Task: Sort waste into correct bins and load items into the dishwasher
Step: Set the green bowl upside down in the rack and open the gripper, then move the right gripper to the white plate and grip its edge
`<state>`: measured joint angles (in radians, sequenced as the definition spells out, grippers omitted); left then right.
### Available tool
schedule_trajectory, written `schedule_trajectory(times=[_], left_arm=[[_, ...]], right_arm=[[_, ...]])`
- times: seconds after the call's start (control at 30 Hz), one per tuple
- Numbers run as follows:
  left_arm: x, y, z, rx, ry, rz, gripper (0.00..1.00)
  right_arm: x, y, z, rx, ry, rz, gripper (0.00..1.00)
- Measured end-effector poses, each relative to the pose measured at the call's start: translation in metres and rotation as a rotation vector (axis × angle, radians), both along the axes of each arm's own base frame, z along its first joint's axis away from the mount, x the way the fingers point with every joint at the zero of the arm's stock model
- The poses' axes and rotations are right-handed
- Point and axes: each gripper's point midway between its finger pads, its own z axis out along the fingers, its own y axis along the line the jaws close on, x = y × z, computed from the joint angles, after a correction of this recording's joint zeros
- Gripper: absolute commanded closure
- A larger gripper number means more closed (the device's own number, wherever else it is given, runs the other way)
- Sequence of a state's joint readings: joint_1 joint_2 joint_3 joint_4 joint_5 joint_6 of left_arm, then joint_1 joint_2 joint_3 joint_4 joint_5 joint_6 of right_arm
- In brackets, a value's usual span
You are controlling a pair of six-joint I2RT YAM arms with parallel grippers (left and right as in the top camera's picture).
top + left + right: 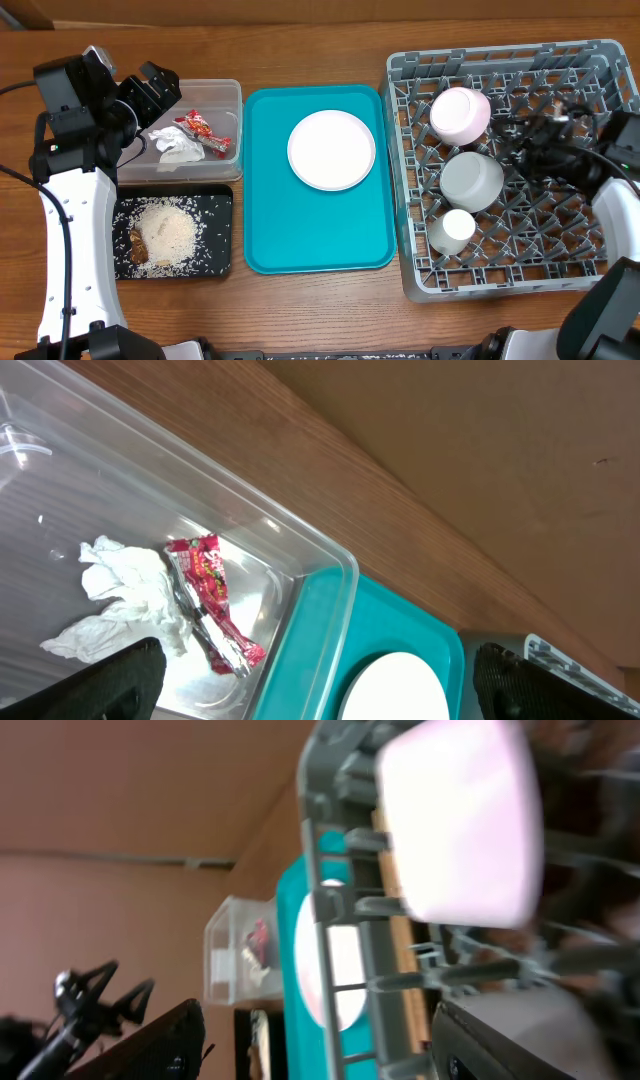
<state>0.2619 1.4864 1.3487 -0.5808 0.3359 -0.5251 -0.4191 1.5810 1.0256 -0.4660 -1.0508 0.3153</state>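
Note:
My left gripper [163, 97] hangs open over the back-left corner of the clear tub [228, 88], holding nothing. In the tub lie a crumpled white napkin [125, 595] and a red-and-white wrapper [210, 600]. The black tray [218, 205] in front of it holds white rice with brown scraps [165, 235]. A round white plate [331, 150] lies on the teal tray [270, 225]. The grey rack [500, 55] holds a pink bowl [460, 113], a grey-green cup [472, 180] and a small white cup [455, 230]. My right gripper [522, 135] is open above the rack, just right of the bowl, and blurred.
The teal tray lies between the two bins and the rack. Bare wooden table runs along the back and front edges. The rack's upright pegs [350, 905] and wall stand below my right gripper [340, 1050].

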Motion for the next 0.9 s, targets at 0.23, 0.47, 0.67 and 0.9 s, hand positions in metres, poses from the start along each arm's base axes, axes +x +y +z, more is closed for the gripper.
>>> schedule_trajectory(times=[0.23,0.47,0.67,0.9], left_arm=[[0.000,0.000,0.000,0.000,0.000,0.000,0.00],[0.000,0.000,0.000,0.000,0.000,0.000,0.00],[0.000,0.000,0.000,0.000,0.000,0.000,0.00],[0.000,0.000,0.000,0.000,0.000,0.000,0.00]], right_arm=[[0.010,0.054,0.030,-0.001,-0.089,0.164,0.25],[0.000,0.135,0.015,-0.110,-0.066,0.320,0.24],[-0.013,0.190,-0.006,-0.276,-0.058,0.395,0.21],[-0.026,0.229,-0.028,-0.505,-0.079,0.407,0.20]])
